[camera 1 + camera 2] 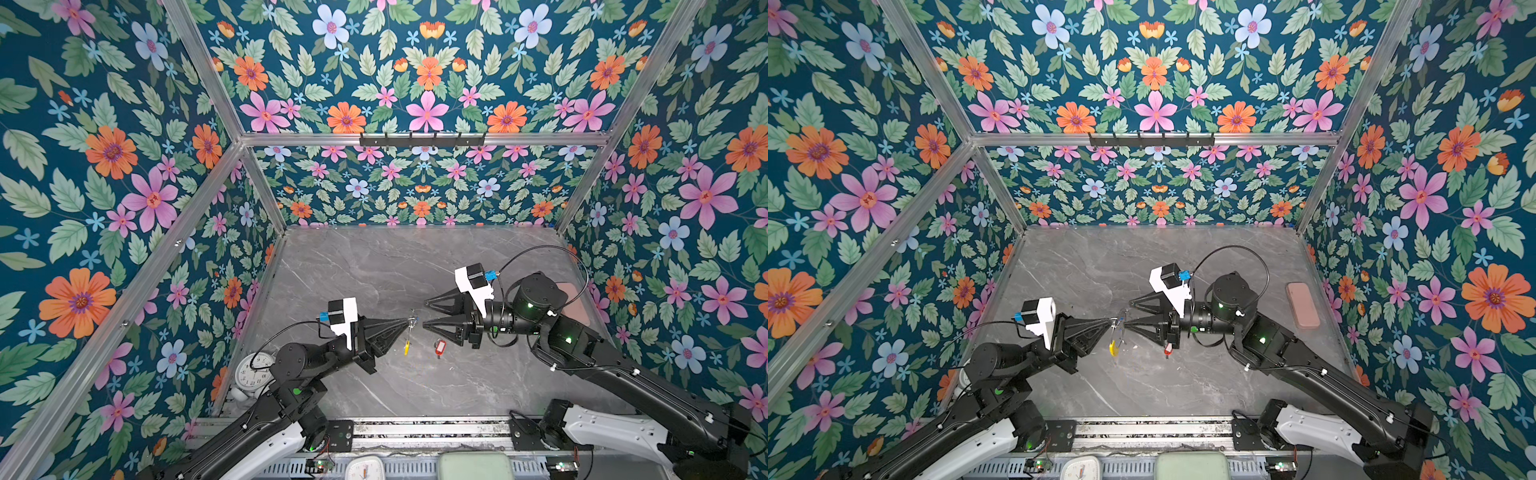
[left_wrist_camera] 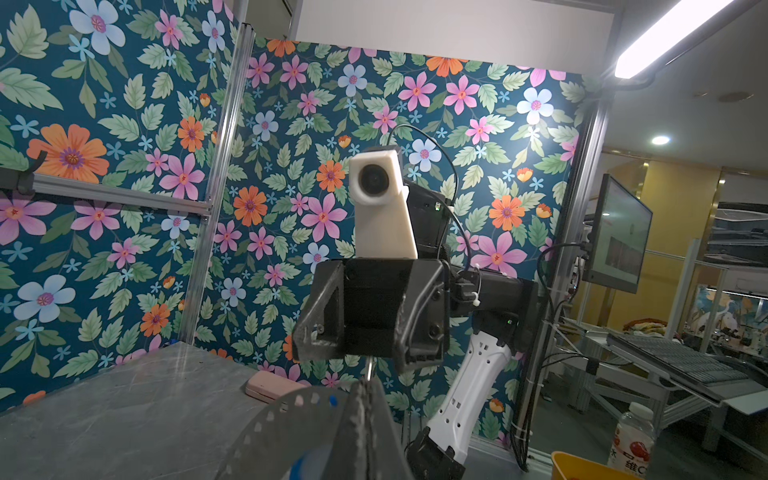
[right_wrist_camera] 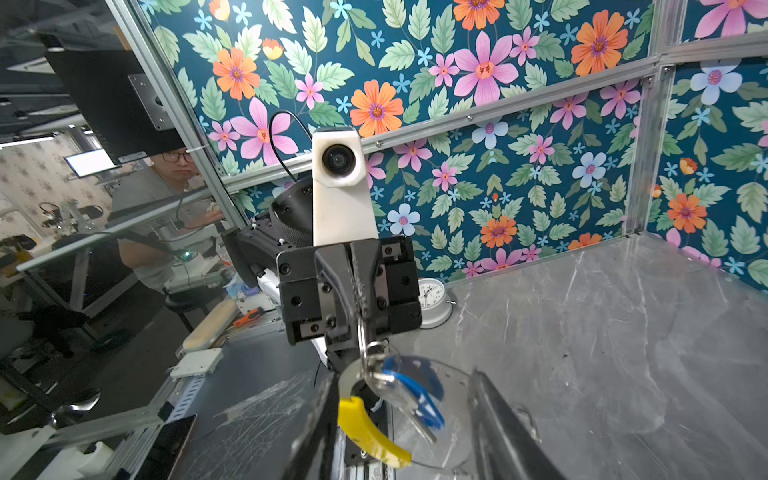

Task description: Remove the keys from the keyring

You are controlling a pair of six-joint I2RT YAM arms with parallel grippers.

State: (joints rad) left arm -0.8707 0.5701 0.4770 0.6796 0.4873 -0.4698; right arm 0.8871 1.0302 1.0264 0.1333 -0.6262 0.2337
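The keyring (image 1: 406,347) hangs from my left gripper (image 1: 409,320), which is shut on its top over the middle of the table. Its yellow curved section (image 3: 365,432) dangles lowest. The blue-tagged key (image 3: 415,399) hangs on the ring near its top. The red-tagged key (image 1: 439,347) lies loose on the table to the right of the ring, and shows in both top views. My right gripper (image 1: 424,313) faces the left one, open, fingertips just right of the ring's top. In the right wrist view the ring and blue key hang between its spread fingers (image 3: 498,424).
A round white clock (image 1: 253,370) stands by the left wall near the left arm. A pink case (image 1: 1302,305) lies by the right wall behind the right arm. Another clock (image 1: 365,467) and a pale green block (image 1: 473,464) sit past the table's front rail.
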